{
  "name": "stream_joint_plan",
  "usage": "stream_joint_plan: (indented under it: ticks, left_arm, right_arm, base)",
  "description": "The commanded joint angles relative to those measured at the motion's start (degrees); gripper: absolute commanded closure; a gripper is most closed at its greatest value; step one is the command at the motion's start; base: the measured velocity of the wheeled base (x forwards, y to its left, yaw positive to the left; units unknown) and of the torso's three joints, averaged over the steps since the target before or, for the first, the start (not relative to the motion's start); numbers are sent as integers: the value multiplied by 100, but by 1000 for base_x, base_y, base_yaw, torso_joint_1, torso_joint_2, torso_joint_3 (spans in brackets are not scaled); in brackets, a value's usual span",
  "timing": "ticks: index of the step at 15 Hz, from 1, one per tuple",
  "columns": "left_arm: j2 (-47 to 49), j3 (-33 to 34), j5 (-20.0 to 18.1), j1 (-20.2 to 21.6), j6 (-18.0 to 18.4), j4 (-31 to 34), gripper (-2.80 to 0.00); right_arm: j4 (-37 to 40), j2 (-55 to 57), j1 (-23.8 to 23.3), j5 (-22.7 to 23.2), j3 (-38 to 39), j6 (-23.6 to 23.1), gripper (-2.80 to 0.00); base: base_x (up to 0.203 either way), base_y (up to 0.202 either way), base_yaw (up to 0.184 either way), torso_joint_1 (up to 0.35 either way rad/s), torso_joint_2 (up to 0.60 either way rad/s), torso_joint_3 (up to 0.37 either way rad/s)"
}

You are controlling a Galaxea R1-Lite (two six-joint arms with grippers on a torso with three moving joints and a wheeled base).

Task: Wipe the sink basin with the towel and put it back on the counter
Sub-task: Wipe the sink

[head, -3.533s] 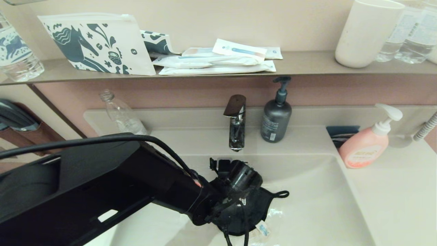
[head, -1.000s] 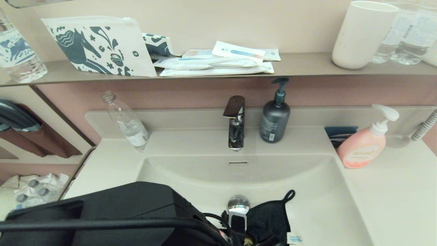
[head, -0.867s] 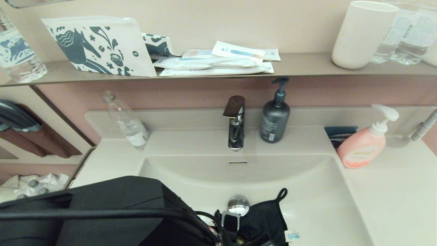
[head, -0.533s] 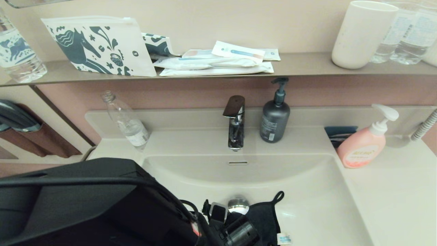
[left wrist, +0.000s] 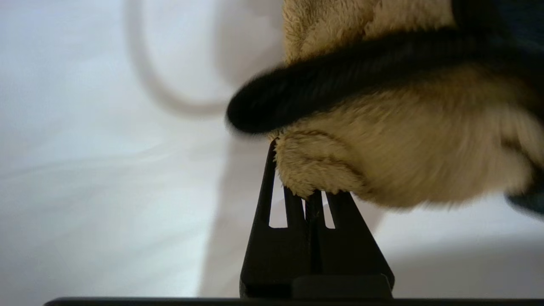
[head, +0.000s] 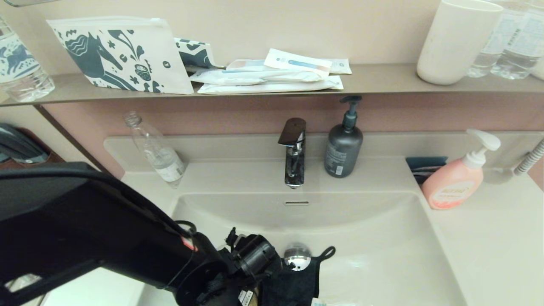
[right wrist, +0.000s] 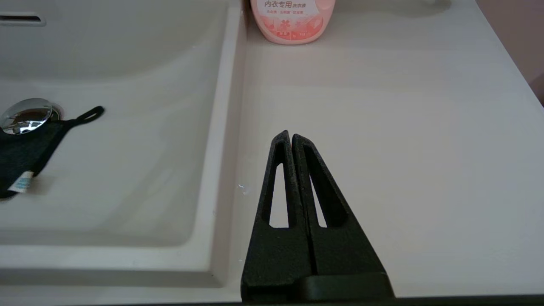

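1. In the head view, your left arm reaches down into the sink basin (head: 382,238) from its near left corner. The left gripper (head: 255,293) sits low by the basin's near edge, pressed into the towel (head: 293,284), so you cannot judge its fingers from here.
2. Still in the head view, the towel lies black side up on the basin floor. Its far edge touches the chrome drain plug (head: 296,256), and its thin loop (head: 326,253) lies just to the right of the plug.
3. The faucet (head: 293,153) stands at the basin's far edge, the dark pump bottle (head: 343,146) just right of it. The pink pump bottle (head: 454,180) stands on the counter (head: 493,250) near the basin's far right corner.
4. In the left wrist view, the left gripper (left wrist: 313,199) has its fingers pinched together on a fold of the towel (left wrist: 403,161), fluffy yellow side showing, with black edging across it.
5. In the right wrist view, the right gripper (right wrist: 291,138) hovers over the counter (right wrist: 403,127) just right of the basin's right rim, fingers pressed together and holding nothing.
6. That same view shows the towel (right wrist: 25,148) lying on the basin floor, against the drain plug (right wrist: 27,114).
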Motion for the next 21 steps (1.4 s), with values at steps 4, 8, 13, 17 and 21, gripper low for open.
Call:
stream_joint_plan:
  ticks: [4, 8, 13, 17, 21]
  left_arm:
    - [-1474, -448, 41, 193, 380, 1663, 0]
    - [-1778, -1110, 257, 177, 357, 2841, 0]
    - [-1886, -943, 181, 170, 199, 3735, 0]
    - [-1614, -143, 12, 183, -79, 2676, 0]
    - [-1408, 99, -4, 359, -59, 2340, 0]
  right_arm:
    - [2, 1, 1, 2, -4, -3, 0]
    - [2, 1, 1, 2, -4, -3, 0]
    - [2, 1, 1, 2, 2, -3, 0]
    - [2, 1, 1, 2, -1, -3, 0]
    - [2, 1, 1, 2, -3, -3, 0]
  base:
    - [0, 0, 0, 0, 0, 0]
    - [0, 0, 0, 0, 0, 0]
    - [0, 0, 0, 0, 0, 0]
    - [0, 0, 0, 0, 0, 0]
    - [0, 0, 0, 0, 0, 0]
